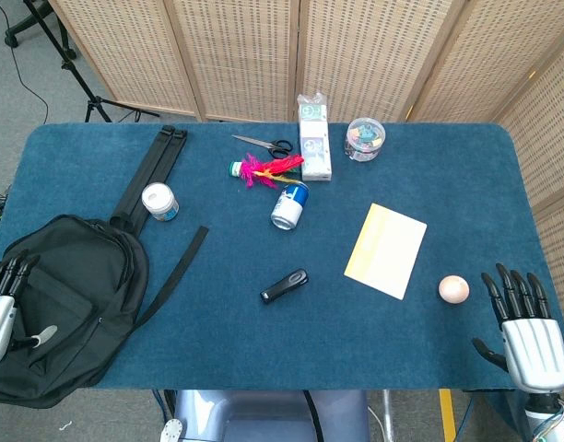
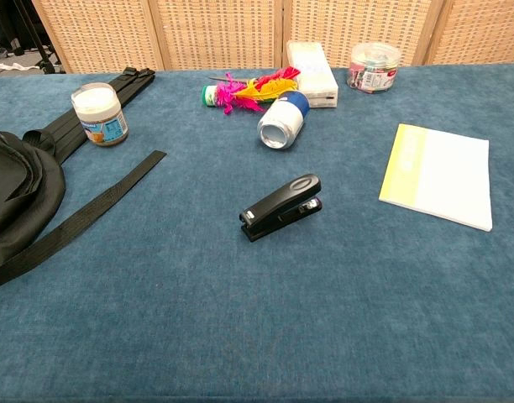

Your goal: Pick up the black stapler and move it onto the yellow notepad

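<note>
Head view: black stapler (image 1: 285,285) lies well apart from both hands' spread, empty fingers (image 1: 512,287).

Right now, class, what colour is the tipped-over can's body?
Silver-white, with a blue end; the can shows best in the chest view.

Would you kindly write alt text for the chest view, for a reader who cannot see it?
A black stapler lies untouched in the middle of a blue table, with a yellow notepad to its right. Behind it are a tipped can, bright feathers and a small jar; a black backpack sits at left.
</note>
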Controlling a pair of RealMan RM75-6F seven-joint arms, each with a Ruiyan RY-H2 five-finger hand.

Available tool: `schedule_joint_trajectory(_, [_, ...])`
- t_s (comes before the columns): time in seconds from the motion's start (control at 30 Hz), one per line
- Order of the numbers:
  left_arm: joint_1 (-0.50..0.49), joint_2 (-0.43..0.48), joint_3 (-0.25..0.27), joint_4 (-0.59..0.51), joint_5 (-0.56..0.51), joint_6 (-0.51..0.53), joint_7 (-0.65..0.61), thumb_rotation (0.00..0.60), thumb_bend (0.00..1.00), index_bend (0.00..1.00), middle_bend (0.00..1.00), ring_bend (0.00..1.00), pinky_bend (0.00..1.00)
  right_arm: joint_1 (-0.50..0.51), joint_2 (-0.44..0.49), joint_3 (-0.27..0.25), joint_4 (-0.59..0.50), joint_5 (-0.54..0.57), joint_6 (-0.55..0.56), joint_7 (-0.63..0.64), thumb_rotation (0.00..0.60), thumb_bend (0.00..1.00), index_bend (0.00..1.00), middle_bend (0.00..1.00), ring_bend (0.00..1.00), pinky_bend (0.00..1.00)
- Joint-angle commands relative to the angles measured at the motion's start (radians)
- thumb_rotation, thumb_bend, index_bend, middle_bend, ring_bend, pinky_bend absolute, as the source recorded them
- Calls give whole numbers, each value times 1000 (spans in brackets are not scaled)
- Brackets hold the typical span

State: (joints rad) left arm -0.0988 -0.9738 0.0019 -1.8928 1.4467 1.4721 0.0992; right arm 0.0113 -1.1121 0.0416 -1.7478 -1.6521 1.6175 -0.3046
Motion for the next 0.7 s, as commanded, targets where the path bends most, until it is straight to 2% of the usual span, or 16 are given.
schedule_joint_trajectory(0.03, [-2, 3, 1, -3, 0, -10, -2, 600, 0, 0, 0, 0, 18, -3, -1, -1, -4, 6, -2, 4, 600, 0, 0, 0, 0, 0])
schedule_joint_trajectory(0.17, [-3, 7, -1, -6, -1, -18, -7, 600, 0, 0, 0, 0, 18, 3, -4, -8, -5, 6, -22, 16, 600, 0, 0, 0, 0, 0])
schedule_joint_trajectory(0.27, [0, 8, -4, -7, -3, -16, -12, 600, 0, 0, 0, 0, 18, 49, -7, -17, 17, -35, -81, 98, 600, 0, 0, 0, 0, 0])
schedule_joint_trajectory(0.37, [0, 5, -10, -6, -5, -13, -9, 600, 0, 0, 0, 0, 18, 133, -10, -22, 68, -103, -166, 233, 600, 0, 0, 0, 0, 0])
schedule_joint_trajectory(0.47, [-2, -2, -16, -8, -23, -19, 7, 600, 0, 0, 0, 0, 14, 269, -39, 7, 148, -156, -289, 338, 600, 0, 0, 0, 0, 0])
schedule_joint_trajectory(0.57, [-1, -5, -23, -13, -37, -18, 18, 600, 0, 0, 0, 0, 8, 335, -67, 28, 171, -155, -360, 316, 600, 0, 0, 0, 0, 0])
schedule_joint_trajectory(0.7, [-2, -12, -34, -14, -63, -21, 31, 600, 0, 0, 0, 0, 7, 437, -119, 49, 169, -149, -499, 224, 600, 0, 0, 0, 0, 0])
